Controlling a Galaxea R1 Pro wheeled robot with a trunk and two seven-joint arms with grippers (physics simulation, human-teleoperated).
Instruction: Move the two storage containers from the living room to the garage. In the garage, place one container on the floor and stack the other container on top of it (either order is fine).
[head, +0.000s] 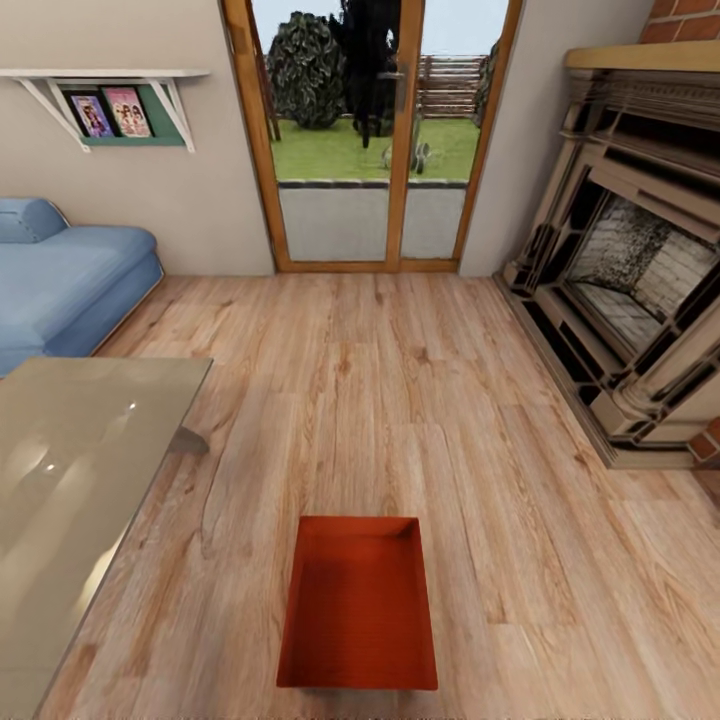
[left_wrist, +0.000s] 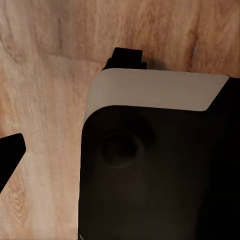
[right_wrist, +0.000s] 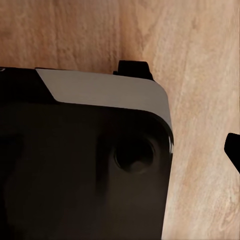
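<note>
Container (head: 357, 605), orange-red and topless, is seen resting on the light wood-plank floor (head: 420, 400) at the lower centre of the head view, with a glass-topped table (head: 70, 470) to its left, the fireplace (head: 630, 290) to the right and glass doors (head: 375, 140) beyond. Dark robot body panels over the planks are shown in both wrist views; whether either gripper is spread or pressed together cannot be told.

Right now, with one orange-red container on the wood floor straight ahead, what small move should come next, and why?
Probably roll the base a little forward toward the storage container. It sits open side up on the wood-plank floor, centred low in the head view, and both wrist views look down at planks and the robot's own dark base, so the arms seem tucked and not yet reaching for it.
</note>
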